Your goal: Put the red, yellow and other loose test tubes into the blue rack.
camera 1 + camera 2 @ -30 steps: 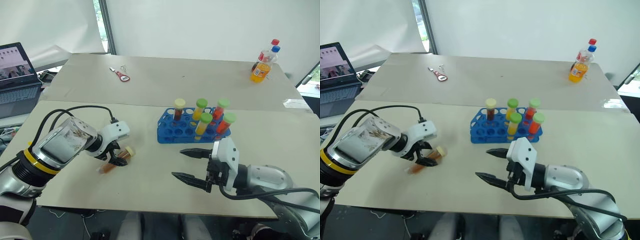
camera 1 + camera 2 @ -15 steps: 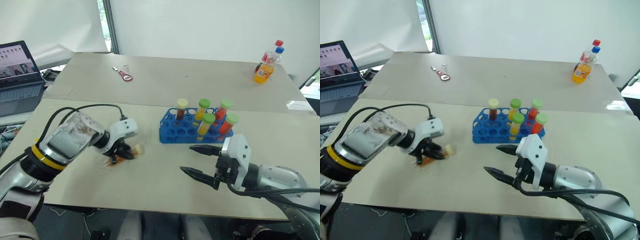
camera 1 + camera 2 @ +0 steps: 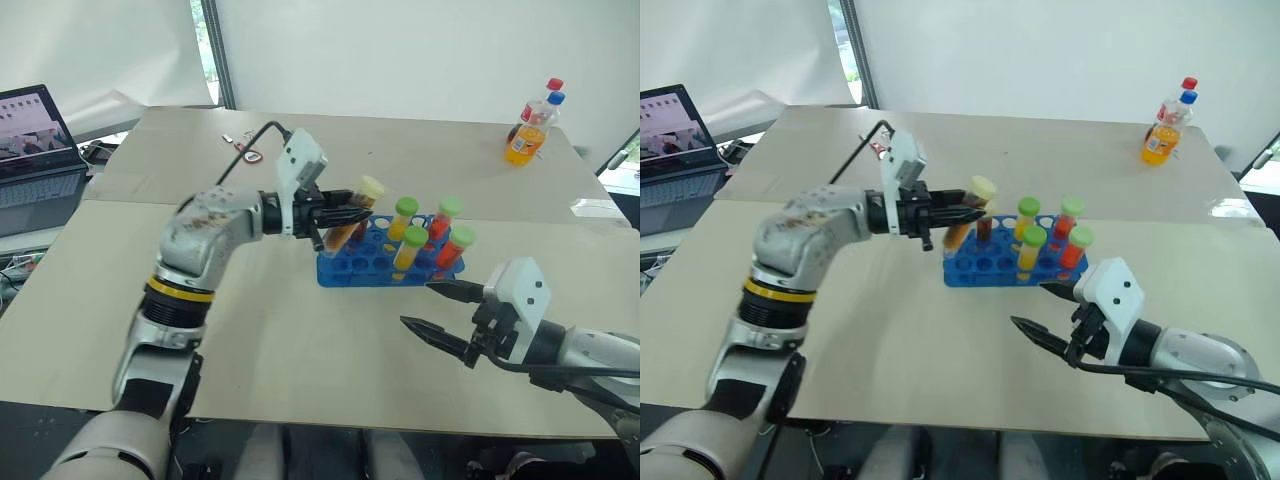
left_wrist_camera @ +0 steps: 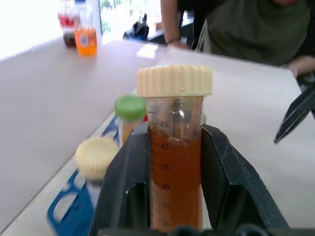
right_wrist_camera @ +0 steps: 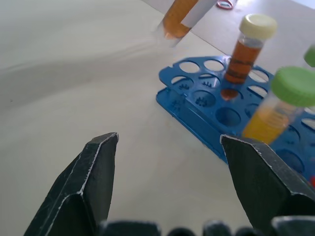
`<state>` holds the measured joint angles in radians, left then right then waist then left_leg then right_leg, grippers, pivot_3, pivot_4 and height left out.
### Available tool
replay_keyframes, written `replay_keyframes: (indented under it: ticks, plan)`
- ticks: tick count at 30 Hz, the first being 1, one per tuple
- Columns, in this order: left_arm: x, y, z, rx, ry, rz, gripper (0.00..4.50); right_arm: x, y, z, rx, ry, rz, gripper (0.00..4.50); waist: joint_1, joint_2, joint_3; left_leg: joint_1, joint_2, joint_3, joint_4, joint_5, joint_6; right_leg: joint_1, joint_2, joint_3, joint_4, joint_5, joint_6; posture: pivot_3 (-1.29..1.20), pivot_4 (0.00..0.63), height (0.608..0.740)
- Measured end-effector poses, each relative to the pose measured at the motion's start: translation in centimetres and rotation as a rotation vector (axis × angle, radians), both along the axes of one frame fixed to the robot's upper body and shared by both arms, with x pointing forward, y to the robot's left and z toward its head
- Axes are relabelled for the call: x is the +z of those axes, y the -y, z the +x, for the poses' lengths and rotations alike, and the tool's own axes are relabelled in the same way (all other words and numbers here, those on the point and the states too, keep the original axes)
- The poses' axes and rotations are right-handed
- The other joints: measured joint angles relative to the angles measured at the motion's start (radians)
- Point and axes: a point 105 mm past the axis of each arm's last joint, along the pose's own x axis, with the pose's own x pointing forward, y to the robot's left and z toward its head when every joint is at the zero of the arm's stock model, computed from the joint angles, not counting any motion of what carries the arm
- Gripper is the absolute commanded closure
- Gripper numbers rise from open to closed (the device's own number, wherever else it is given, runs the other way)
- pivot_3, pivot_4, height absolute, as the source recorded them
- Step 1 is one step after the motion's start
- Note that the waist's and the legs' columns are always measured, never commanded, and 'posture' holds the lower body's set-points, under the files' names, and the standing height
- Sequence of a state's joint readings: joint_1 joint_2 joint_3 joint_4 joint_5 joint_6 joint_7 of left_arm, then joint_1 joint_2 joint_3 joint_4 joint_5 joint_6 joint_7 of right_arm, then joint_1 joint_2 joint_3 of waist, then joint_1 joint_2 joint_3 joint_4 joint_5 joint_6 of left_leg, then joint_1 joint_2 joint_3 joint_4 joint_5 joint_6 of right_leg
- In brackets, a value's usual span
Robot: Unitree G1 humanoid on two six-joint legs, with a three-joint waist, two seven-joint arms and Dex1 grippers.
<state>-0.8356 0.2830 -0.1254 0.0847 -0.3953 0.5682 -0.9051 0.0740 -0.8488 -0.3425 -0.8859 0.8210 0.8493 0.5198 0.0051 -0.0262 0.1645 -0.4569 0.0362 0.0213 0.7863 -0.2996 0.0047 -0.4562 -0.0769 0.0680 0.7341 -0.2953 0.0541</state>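
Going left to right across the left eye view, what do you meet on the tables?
Laptop → red bottle opener → left gripper holding the cream-capped tube → blue rack → right gripper → orange drink bottle.

Bright even daylight; window glare upper left; wrist views softly blurred.

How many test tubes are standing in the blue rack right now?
5 in the blue rack: one cream-capped tube at its left end and four green-capped tubes towards the right. A sixth tube is held above it.
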Motion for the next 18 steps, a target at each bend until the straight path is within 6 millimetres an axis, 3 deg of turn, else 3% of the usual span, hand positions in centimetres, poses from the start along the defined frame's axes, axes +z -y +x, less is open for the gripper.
replay_keyframes:
  ticks: [4, 11, 18]
  plan:
    - [-2.7, 1.2, 1.0, 0.041, -0.035, -0.037, 3.64, 0.5, -0.2, -0.9, -0.011, -0.025, 0.015, 0.78, 0.002, 0.000, 0.000, -0.002, -0.001, -0.001, 0.000, 0.001, 0.002, 0.000, 0.000, 0.000, 0.000, 0.000, 0.000, 0.00, 0.150, 0.671]
    - [-3.5, 2.7, 2.3, 0.082, 0.010, -0.079, 3.64, 0.4, 0.1, -1.6, -0.071, -0.048, 0.020, 0.78, 0.005, 0.000, 0.000, -0.002, -0.002, -0.003, 0.000, 0.002, 0.003, 0.001, 0.000, 0.000, -0.001, 0.000, 0.002, 0.00, 0.150, 0.671]
    - [-3.9, 3.4, 1.9, 0.034, 0.026, -0.060, 3.64, 0.3, 0.3, -2.0, -0.107, -0.064, 0.008, 0.78, 0.003, 0.000, 0.000, -0.002, -0.002, -0.003, 0.000, 0.002, 0.003, 0.001, 0.000, 0.000, -0.001, 0.000, 0.002, 0.00, 0.150, 0.671]
